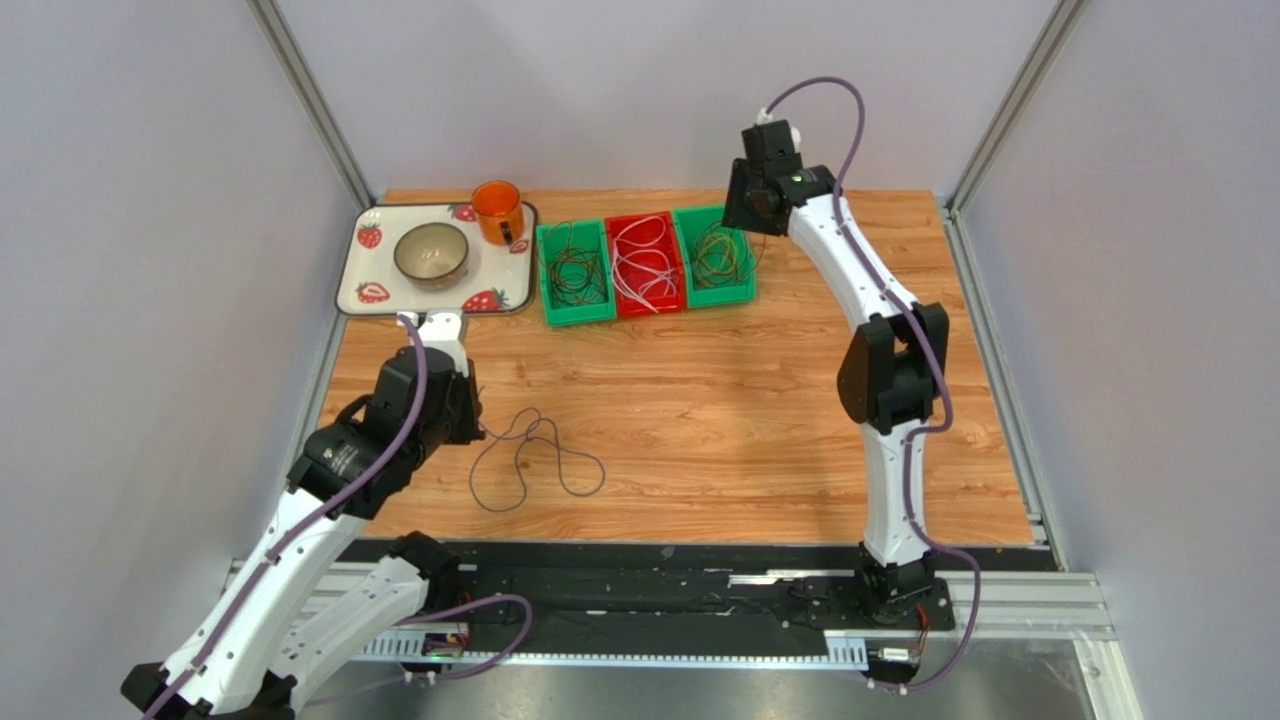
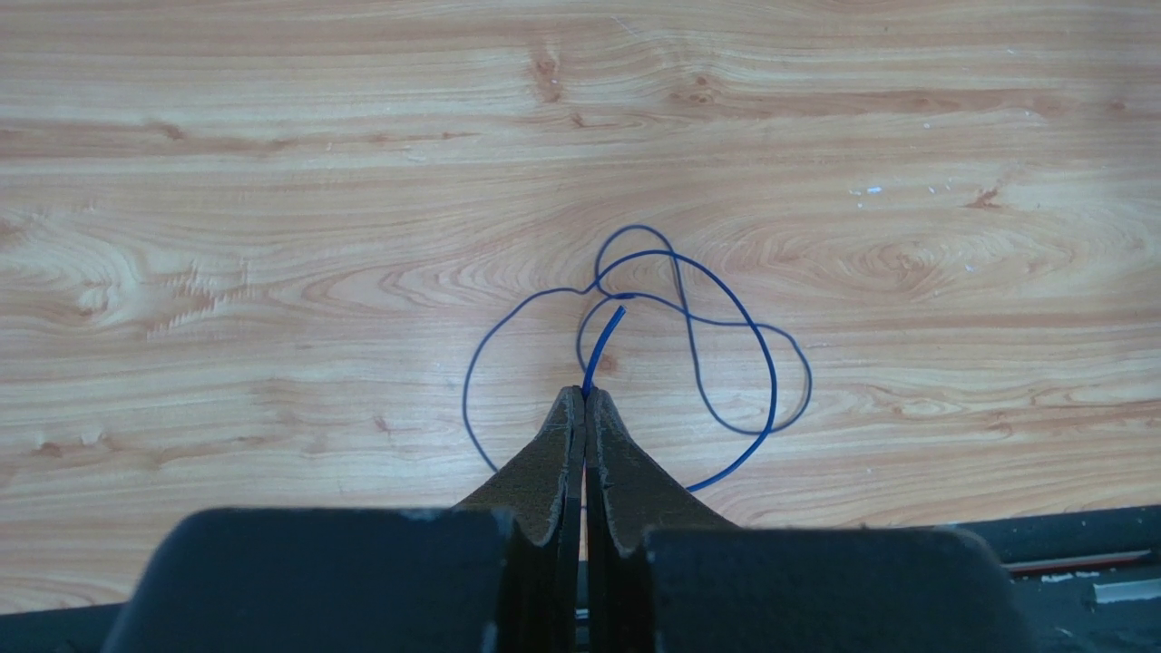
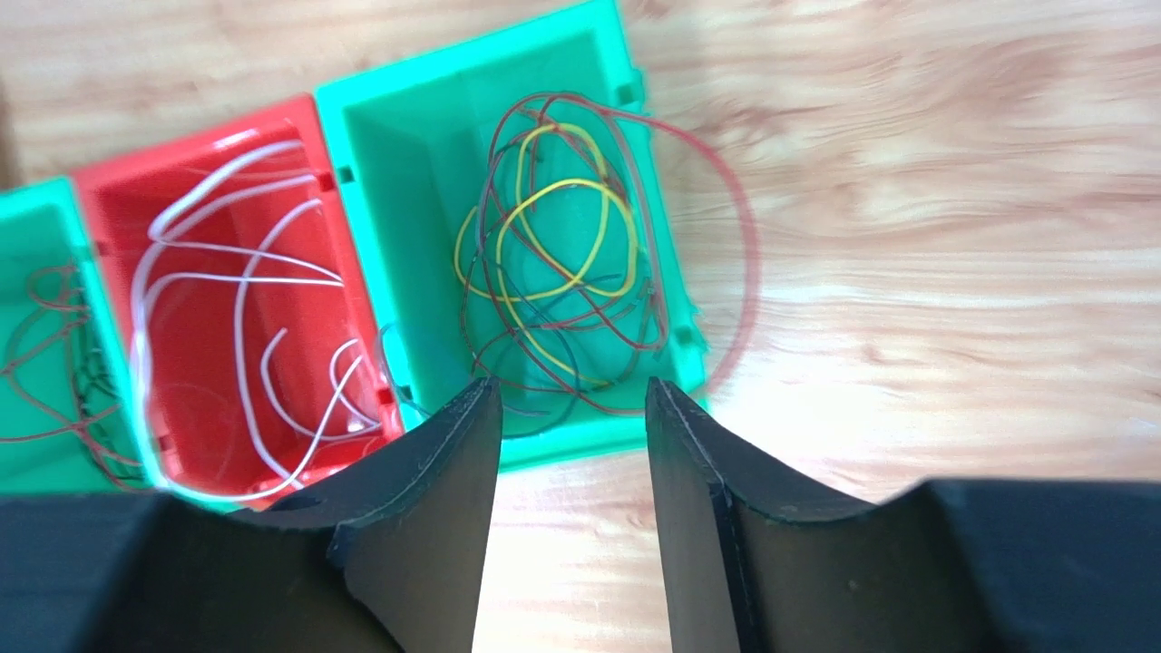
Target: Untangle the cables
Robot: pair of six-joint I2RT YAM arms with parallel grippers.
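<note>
while the left gripper [image 2: 585,408] has its two dark fingers pressed together on one end of a thin blue cable [image 2: 620,295], the rest of that cable lies in loose, overlapping loops on the wooden table [image 2: 273,204], just ahead of the fingertips. from above, the cable looks dark and sits in the near left part of the table, beside the left arm. the right gripper [image 3: 566,395] is partly open with nothing between its fingers, hovering over the right-hand green bin [image 3: 409,150]. this bin holds a tangle of yellow, red and dark wires [image 3: 573,293], and one red loop spills over its wall onto the table. next to it a red bin [image 3: 123,204] holds white wires [image 3: 239,282], and beyond that a second green bin [image 3: 34,231] holds dark and reddish wires. at the far left corner, a strawberry-patterned tray [image 1: 368,285] carries a bowl [image 1: 431,252], with an orange mug [image 1: 498,210] at its far right corner.
</note>
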